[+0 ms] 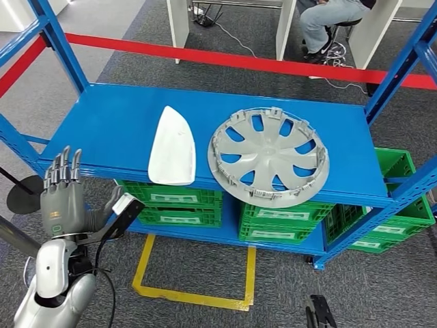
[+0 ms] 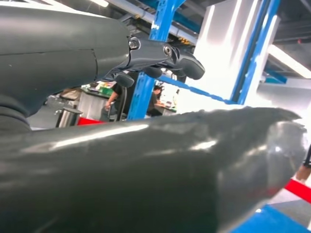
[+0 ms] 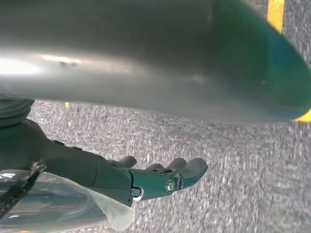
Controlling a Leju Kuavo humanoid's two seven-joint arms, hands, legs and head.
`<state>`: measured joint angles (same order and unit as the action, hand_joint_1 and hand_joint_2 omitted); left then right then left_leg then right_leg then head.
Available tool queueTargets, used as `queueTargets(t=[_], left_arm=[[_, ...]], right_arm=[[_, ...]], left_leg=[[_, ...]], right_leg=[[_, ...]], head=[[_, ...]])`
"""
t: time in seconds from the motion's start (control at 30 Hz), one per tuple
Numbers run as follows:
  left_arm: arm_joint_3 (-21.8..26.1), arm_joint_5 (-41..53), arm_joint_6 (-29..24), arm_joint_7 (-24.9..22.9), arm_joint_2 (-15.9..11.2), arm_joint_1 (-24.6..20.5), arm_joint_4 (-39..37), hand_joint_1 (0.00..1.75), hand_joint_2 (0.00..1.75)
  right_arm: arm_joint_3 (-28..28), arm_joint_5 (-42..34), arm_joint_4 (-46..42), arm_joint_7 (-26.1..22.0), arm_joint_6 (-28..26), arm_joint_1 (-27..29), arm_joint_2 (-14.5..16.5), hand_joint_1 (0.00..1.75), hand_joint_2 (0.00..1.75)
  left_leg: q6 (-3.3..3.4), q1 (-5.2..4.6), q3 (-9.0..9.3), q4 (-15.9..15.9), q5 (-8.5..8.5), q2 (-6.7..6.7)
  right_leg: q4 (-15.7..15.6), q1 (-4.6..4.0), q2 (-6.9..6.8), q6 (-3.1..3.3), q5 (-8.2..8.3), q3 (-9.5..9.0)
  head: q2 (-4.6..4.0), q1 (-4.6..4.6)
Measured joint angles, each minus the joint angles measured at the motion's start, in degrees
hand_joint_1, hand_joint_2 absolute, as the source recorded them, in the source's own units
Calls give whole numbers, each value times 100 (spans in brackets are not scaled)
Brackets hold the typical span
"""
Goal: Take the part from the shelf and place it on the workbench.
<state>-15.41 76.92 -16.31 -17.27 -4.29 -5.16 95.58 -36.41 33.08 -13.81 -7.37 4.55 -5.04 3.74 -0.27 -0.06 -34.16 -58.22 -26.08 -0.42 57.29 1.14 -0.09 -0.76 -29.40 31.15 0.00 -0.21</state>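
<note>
Two parts lie on the blue shelf point(image 1: 113, 130): a white, rounded triangular cover point(image 1: 173, 147) near the front edge and a grey wheel hubcap point(image 1: 268, 156) to its right, overhanging the front edge slightly. My left hand point(image 1: 63, 195) is raised at the shelf's front left corner, well left of the white cover, fingers straight up and apart, holding nothing. In the left wrist view its thumb point(image 2: 183, 165) and dark fingers point(image 2: 165, 56) are spread with nothing between them. My right hand point(image 3: 157, 177) hangs over the grey carpet, fingers extended and empty.
Green crates point(image 1: 268, 219) sit on the lower shelf level. Blue uprights point(image 1: 57, 41) stand at the shelf's corners, with a red rail point(image 1: 232, 61) behind. Yellow tape point(image 1: 196, 294) marks the carpet below. A seated person point(image 1: 330, 20) is at the back.
</note>
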Motion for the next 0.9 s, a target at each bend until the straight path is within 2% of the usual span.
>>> queueTargets(t=[0.27, 0.9], left_arm=[[1, 15, 38, -23, 4, 7, 5, 0, 0], [-2, 16, 170, -71, 21, 37, 71, 0, 0]], right_arm=[[-2, -18, 0, -2, 1, 6, -1, 0, 0], [-13, -26, 0, -19, -1, 15, -1, 0, 0]], left_leg=[[37, -4, 1, -3, 4, 1], [40, 7, 4, -1, 9, 2]], right_leg=[[-23, 4, 0, -61, 16, -6], [-19, -7, 1, -62, 16, -5]], head=[[0, -3], [0, -3]])
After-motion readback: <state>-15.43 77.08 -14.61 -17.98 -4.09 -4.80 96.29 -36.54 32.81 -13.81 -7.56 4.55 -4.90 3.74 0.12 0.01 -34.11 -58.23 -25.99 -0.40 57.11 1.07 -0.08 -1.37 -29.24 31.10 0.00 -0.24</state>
